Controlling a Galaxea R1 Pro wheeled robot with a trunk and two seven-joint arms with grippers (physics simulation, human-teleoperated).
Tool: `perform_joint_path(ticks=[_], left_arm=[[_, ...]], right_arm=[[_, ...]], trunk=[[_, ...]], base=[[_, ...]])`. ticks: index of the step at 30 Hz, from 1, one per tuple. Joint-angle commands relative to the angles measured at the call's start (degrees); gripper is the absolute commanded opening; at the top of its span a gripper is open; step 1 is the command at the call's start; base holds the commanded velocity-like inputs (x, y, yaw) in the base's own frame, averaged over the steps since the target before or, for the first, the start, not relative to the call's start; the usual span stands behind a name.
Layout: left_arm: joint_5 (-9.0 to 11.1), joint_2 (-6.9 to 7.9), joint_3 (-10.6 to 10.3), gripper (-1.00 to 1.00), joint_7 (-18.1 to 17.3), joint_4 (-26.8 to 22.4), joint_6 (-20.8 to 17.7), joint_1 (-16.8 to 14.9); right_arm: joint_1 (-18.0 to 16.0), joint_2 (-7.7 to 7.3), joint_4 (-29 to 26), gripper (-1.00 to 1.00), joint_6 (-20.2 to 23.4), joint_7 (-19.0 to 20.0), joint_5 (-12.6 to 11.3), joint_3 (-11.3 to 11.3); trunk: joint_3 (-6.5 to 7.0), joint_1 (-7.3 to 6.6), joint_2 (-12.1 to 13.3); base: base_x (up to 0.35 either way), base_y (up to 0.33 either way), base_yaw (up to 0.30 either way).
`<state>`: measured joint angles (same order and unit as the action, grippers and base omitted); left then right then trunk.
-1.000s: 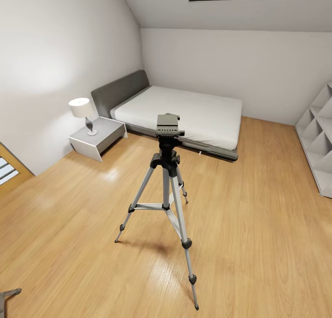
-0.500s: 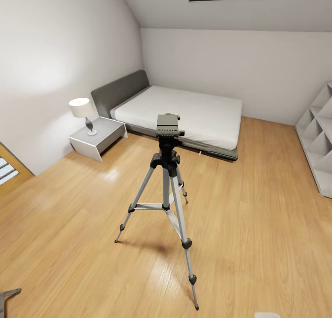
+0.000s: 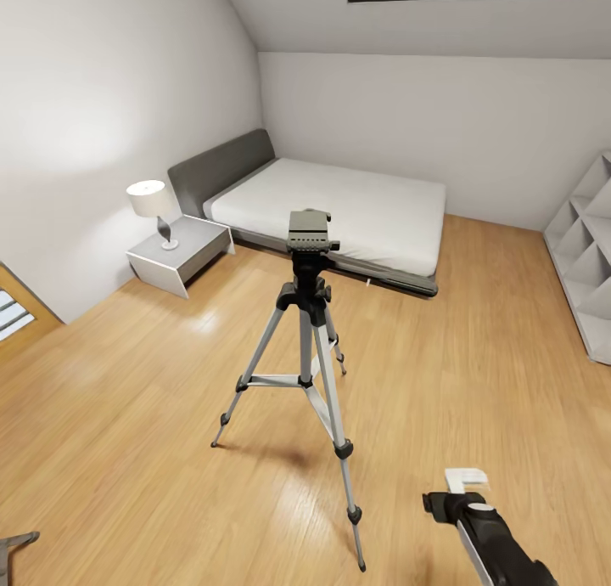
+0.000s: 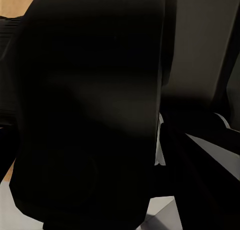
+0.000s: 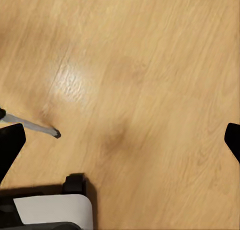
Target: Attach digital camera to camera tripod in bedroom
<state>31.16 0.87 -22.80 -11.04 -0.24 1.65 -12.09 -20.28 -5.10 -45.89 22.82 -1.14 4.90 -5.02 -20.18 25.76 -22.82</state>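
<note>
The camera tripod stands on the light wood floor in the middle of the bedroom, with silver legs spread and its grey-black head plate bare. My right gripper hangs low at the tripod's front right. In the right wrist view, the right gripper is open, with dark fingertips far apart over bare floor near one tripod foot. A matte-black mass sits right against the left wrist camera. I cannot tell whether it is the digital camera, or how the left fingers stand.
A low grey bed lies behind the tripod. A white nightstand with a lamp stands at the left wall. White shelving lines the right wall. Open floor surrounds the tripod. A grey foot of a piece of furniture shows at the bottom left corner.
My right arm has risen into the head view at the bottom right; half a second ago only a white tip showed at the edge. The tripod has not moved.
</note>
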Motion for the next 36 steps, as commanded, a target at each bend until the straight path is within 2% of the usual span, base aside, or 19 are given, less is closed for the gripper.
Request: perform_joint_path(ticks=[1, 9, 16, 25, 26, 27, 30, 31, 32, 36], left_arm=[[0.47, 0.01, -0.49, -1.0, -0.3, 0.06, 0.19, -0.03], [0.47, 0.01, -0.49, -1.0, -0.3, 0.08, 0.19, -0.03], [0.47, 0.01, -0.49, -1.0, -0.3, 0.06, 0.19, -0.03], [0.47, 0.01, -0.51, -1.0, -0.3, 0.06, 0.19, -0.03], [0.47, 0.01, -0.5, -1.0, -0.3, 0.06, 0.19, -0.03], [0.46, 0.01, -0.49, -1.0, -0.3, 0.06, 0.17, -0.03], [0.46, 0.01, -0.49, -1.0, -0.3, 0.06, 0.18, -0.03], [0.47, 0.01, -0.49, -1.0, -0.3, 0.06, 0.19, -0.03], [0.48, 0.01, -0.49, -1.0, -0.3, 0.06, 0.19, -0.03], [0.47, 0.01, -0.49, -1.0, -0.3, 0.06, 0.19, -0.03]], right_arm=[[-0.72, 0.08, -2.37, 1.0, 2.25, 0.27, 0.57, 0.17], [-1.35, 0.16, -9.23, 1.0, 10.18, 0.46, 0.63, 0.96], [-1.42, 0.17, -10.22, 1.0, 11.96, 0.58, 0.35, 1.03], [-1.43, 0.22, -10.47, 1.0, 12.2, 0.57, 0.25, 0.98], [-1.43, 0.17, -13.78, 1.0, 12.18, 1.22, 0.09, 1.63], [-1.43, -0.22, -21.56, 1.0, 14.54, 7.26, 0.25, 5.43], [-1.43, -0.14, -25.69, 1.0, 18.67, 9.57, 0.57, 6.48], [-1.43, -0.04, -27.81, 1.0, 20.88, 10.18, 0.63, 6.86], [-1.43, 0.17, -33.31, 1.0, 25.58, 10.98, 0.65, 8.53], [-1.43, 0.24, -34.31, 1.0, 26.44, 11.05, 0.74, 10.86]], trunk=[[-0.09, 0.03, -0.09], [-0.09, 0.03, -0.09], [-0.09, 0.03, -0.09], [-0.09, 0.03, -0.09], [-0.09, 0.03, -0.09], [-0.09, 0.03, -0.09], [-0.09, 0.03, -0.09], [-0.09, 0.03, -0.09], [-0.09, 0.03, -0.09], [-0.09, 0.03, -0.09]], base=[[0.0, 0.0, 0.0], [0.0, 0.0, 0.0], [0.0, 0.0, 0.0], [0.0, 0.0, 0.0], [0.0, 0.0, 0.0], [0.0, 0.0, 0.0], [0.0, 0.0, 0.0], [0.0, 0.0, 0.0], [0.0, 0.0, 0.0], [0.0, 0.0, 0.0]])
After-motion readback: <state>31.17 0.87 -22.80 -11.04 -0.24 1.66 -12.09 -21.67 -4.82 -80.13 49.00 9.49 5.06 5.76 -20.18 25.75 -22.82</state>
